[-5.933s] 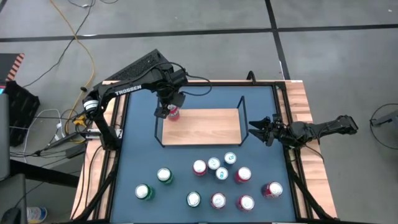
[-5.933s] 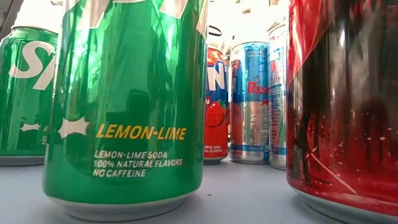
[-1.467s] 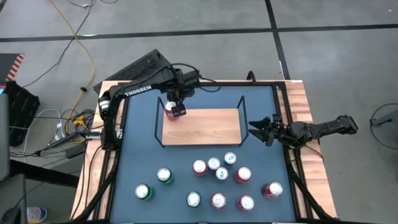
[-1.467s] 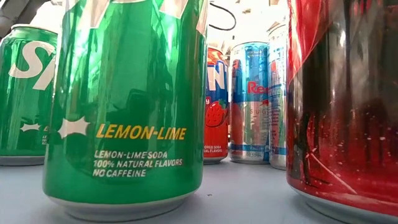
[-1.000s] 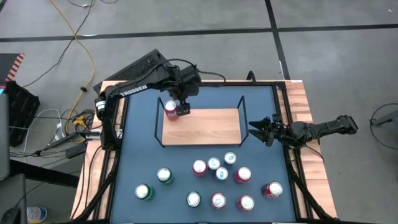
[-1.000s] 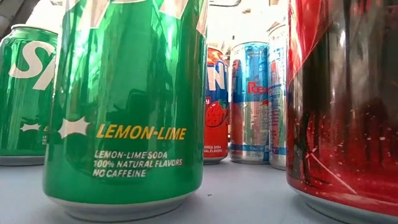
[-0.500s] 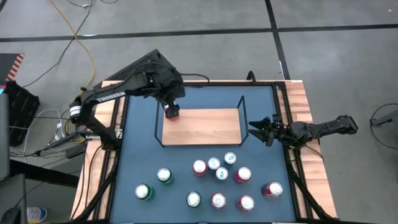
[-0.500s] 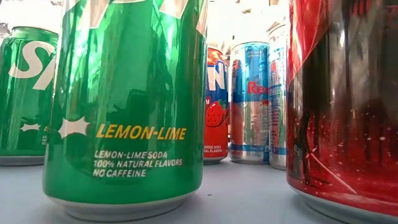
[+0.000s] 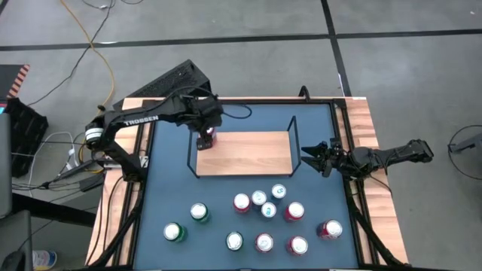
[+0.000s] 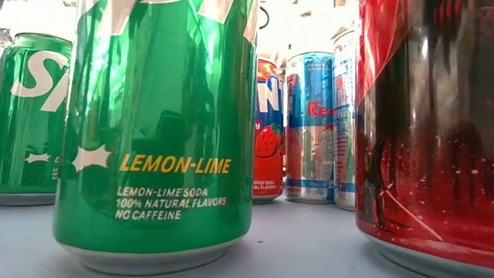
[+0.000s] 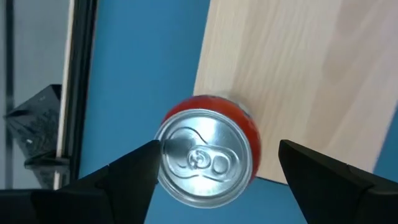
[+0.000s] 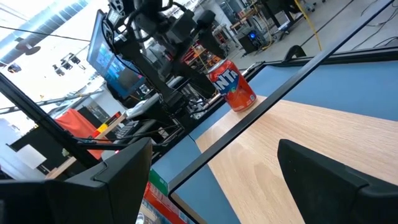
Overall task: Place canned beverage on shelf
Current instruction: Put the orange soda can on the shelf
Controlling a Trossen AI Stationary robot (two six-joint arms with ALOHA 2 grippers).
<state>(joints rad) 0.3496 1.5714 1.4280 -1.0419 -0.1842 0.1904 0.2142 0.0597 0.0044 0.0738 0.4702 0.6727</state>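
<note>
A red soda can (image 11: 208, 155) stands upright on its base at the far left corner of the light-wood shelf (image 9: 248, 154); it also shows in the right wrist view (image 12: 233, 87). My left gripper (image 9: 205, 139) hangs over it, pointing steeply down and open. Its fingers (image 11: 134, 174) stand on either side of the can's top. My right gripper (image 9: 320, 158) waits open and level at the table's right edge, pointing at the shelf, with nothing between its fingers. My left gripper comes at the red can from above, one finger on each side of the top rim (image 11: 165, 146). One fingertip shows close against that rim and the other stands apart from it. Whether it touches the can, I cannot tell.
Several cans stand in a loose group on the blue tabletop's near half (image 9: 260, 199), red, green and blue-silver ones; the low view is filled by a green can (image 10: 154, 131) and a red one (image 10: 428, 123). Black wire frames (image 9: 294, 143) rise at the shelf's ends.
My left gripper is about where it was before, over the red can, staying open. The can has kept its place on the shelf's corner.
</note>
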